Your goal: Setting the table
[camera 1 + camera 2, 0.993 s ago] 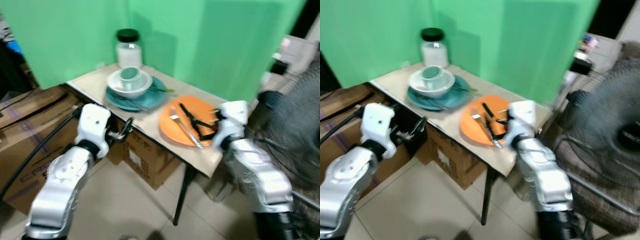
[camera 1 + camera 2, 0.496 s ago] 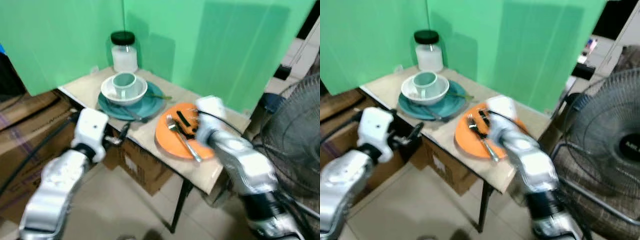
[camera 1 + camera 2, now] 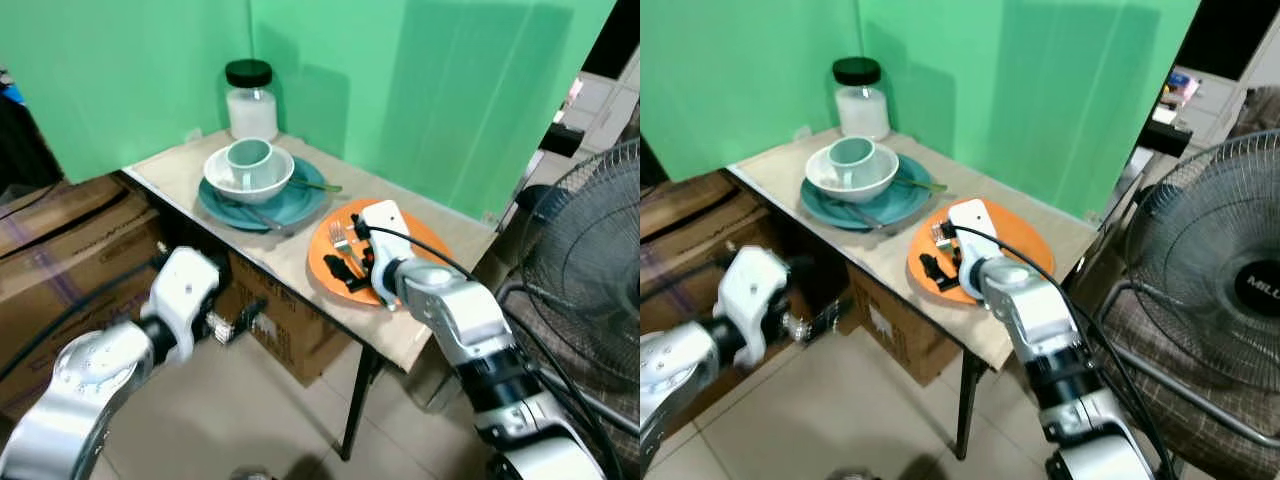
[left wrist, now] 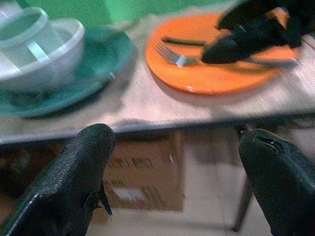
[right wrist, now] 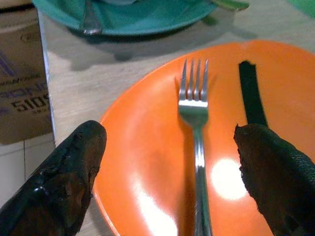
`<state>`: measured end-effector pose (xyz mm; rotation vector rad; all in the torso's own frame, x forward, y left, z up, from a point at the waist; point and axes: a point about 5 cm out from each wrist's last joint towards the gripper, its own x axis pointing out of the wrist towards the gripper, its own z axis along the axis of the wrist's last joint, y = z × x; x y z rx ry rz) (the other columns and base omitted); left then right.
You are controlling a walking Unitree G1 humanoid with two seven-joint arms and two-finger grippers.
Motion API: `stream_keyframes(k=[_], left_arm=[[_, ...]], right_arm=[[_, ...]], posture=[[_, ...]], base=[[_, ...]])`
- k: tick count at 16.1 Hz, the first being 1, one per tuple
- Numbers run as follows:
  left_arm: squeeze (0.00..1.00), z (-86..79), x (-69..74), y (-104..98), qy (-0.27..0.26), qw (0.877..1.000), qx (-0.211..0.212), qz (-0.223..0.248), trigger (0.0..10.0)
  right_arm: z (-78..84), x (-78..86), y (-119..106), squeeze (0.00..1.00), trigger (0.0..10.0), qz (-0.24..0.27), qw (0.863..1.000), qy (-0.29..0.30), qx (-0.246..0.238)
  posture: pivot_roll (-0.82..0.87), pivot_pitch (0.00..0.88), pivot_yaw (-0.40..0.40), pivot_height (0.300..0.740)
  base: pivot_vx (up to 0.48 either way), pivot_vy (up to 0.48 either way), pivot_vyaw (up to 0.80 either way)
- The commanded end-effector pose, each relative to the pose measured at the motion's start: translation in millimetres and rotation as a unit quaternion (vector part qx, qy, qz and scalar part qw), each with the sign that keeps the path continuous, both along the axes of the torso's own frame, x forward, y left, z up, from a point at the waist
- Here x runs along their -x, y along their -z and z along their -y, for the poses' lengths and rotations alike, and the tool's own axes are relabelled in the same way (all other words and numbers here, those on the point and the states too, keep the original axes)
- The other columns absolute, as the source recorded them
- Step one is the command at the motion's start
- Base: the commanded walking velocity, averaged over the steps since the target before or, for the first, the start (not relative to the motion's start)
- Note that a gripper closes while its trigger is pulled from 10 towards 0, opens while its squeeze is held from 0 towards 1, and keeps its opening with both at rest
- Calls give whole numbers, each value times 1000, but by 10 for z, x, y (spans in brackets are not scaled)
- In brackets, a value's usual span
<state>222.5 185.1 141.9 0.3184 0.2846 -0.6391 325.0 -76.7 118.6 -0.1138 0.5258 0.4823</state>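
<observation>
While the left gripper (image 4: 177, 182) hangs fingers apart off the table's near edge, the right gripper (image 5: 172, 167) straddles the fork (image 5: 195, 128), fingers apart.

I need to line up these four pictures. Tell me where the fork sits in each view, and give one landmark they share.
Left eye view: the fork lies on the orange plate, beside the right gripper.
Right eye view: fork at the plate's left part.
Left wrist view: fork upper middle, tines toward the teal plate.
Right wrist view: fork centre, between the open fingers.
Shared landmark: the orange plate.
</observation>
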Motion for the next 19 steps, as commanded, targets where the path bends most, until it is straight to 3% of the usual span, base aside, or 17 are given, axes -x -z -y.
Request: stream_keyframes(k=[1, 3, 4, 5, 6, 7, 8, 9, 12, 13, 14, 19], left_arm=[[0, 42, 36, -10, 27, 1000, 0, -10, 10000], [0, 70, 122, 54, 63, 997, 2, -51, 10000], [0, 72, 131, 61, 65, 996, 2, -55, 10000], [0, 80, 134, 72, 66, 996, 3, -57, 10000], [0, 90, 128, 76, 66, 996, 4, -57, 10000], [0, 103, 127, 74, 69, 996, 5, -58, 10000], [0, 104, 128, 72, 70, 996, 6, -58, 10000], [0, 104, 130, 71, 70, 996, 6, -59, 10000], [0, 116, 128, 73, 70, 996, 7, -58, 10000], [0, 122, 124, 73, 69, 996, 7, -57, 10000], [0, 127, 122, 72, 69, 996, 8, -56, 10000], [0, 144, 113, 79, 68, 996, 11, -54, 10000]], right_arm=[[32, -33, -11, 0, 10000, -12, 1000, 13, 6], [11, -46, 34, 0, 10000, -44, 999, 14, 6], [5, -47, 41, 0, 10000, -45, 999, 13, 7], [-5, -65, 60, 0, 9333, -53, 998, 22, 9], [-15, -97, 62, 0, 9490, -55, 998, 33, 8], [-18, -148, 57, 0, 7961, -53, 997, 47, 11], [-16, -160, 56, 0, 8196, -53, 997, 49, 14], [-15, -171, 53, 0, 9922, -54, 997, 51, 13], [10, -204, 78, 0, 9686, -59, 996, 61, 21], [18, -204, 102, 0, 4078, -68, 995, 62, 27], [27, -207, 118, 0, 0, -73, 995, 65, 30], [38, -234, 128, 0, 0, -73, 995, 68, 24]], posture=[[221, 0, -19, 740], [213, 0, -15, 740], [213, 0, -16, 740], [210, 0, -15, 740], [209, 0, -16, 740], [209, 0, -16, 740], [209, 0, -16, 740], [209, 0, -16, 740], [207, 0, -22, 740], [207, 0, -23, 740], [207, 0, -23, 740], [203, 0, -29, 740]], base=[[0, 0, 0], [0, 0, 0], [0, 0, 0], [0, 0, 0], [0, 0, 0], [0, 0, 0], [0, 0, 0], [0, 0, 0], [0, 0, 0], [0, 0, 0], [0, 0, 0], [0, 0, 0]])
